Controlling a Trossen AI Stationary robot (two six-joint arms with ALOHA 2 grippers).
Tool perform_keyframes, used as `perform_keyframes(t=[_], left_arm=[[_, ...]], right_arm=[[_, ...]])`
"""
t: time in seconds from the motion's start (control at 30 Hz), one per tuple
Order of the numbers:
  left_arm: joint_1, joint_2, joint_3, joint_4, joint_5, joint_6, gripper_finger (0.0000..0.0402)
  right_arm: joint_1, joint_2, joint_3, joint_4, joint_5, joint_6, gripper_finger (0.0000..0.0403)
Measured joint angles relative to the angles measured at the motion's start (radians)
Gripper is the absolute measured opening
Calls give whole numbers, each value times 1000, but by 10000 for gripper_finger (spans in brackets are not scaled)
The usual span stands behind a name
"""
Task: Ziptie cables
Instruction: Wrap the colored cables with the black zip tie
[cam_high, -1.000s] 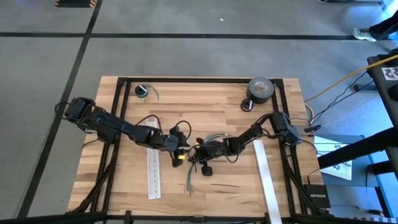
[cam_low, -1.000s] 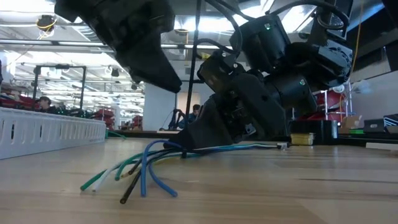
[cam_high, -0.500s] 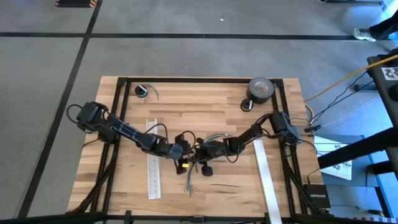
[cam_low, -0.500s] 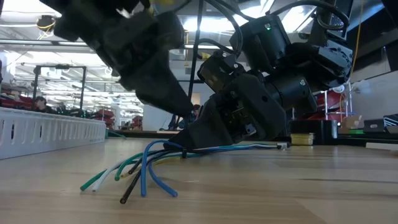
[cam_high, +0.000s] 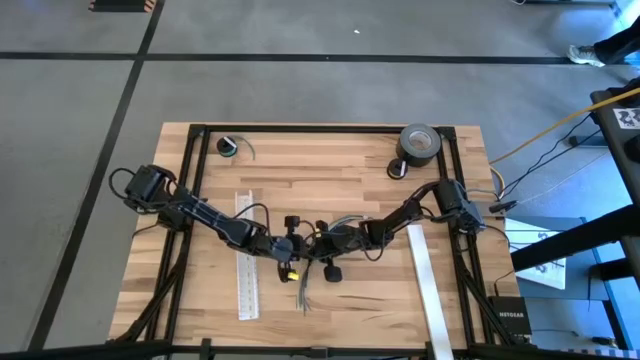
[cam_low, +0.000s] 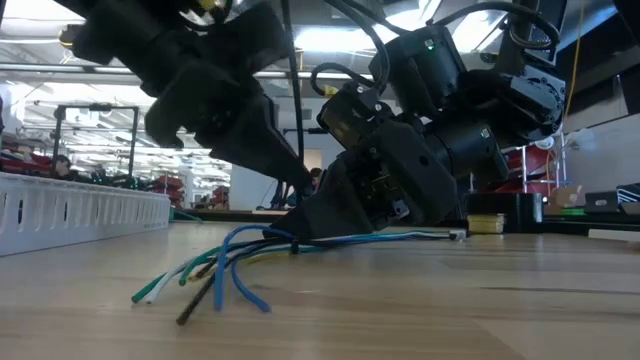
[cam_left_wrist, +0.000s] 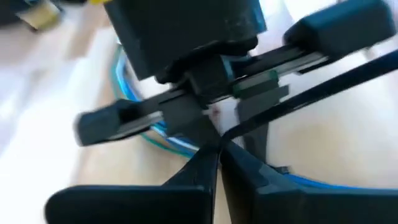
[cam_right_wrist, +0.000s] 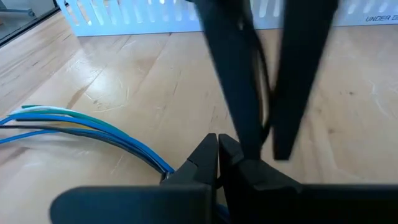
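Right gripper (cam_low: 300, 235) clenched on cables (cam_low: 215, 270); left gripper (cam_high: 291, 252) clenched beside.

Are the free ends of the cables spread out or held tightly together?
Spread. In the low view the cables leave the right end effector as one bunch, then their ends fan apart on the table.

The pale, planked wooden surface (cam_high: 340, 180) looks smooth with a low sheen, its grain showing. The thin blue, green and white plastic-coated cables (cam_low: 215, 265) look smooth and slightly glossy, and the long white slotted plastic strip (cam_high: 246, 270) looks matt. The dark plastic left tool (cam_left_wrist: 214, 155) and right tool (cam_right_wrist: 217, 152) have a matt finish.
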Motion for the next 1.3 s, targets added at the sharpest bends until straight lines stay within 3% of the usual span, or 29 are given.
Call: perform_keyframes(t=[0.13,0.37,0.53,0.77,1.07,1.3], left_arm=[[-6,0,1,-6,-114,130,1],[-40,0,110,-209,-441,429,0],[-44,-4,184,-294,-590,556,0],[-68,-37,223,-412,-723,578,0],[-71,-284,248,-670,-928,483,1],[-73,-353,246,-678,-910,386,1]], right_arm=[[-2,0,0,0,18,0,0],[-2,0,0,0,37,-6,0],[-2,0,0,0,30,-7,0],[0,0,1,-3,13,-7,0],[5,1,0,-4,-15,-8,0],[5,1,0,0,-20,-9,0]])
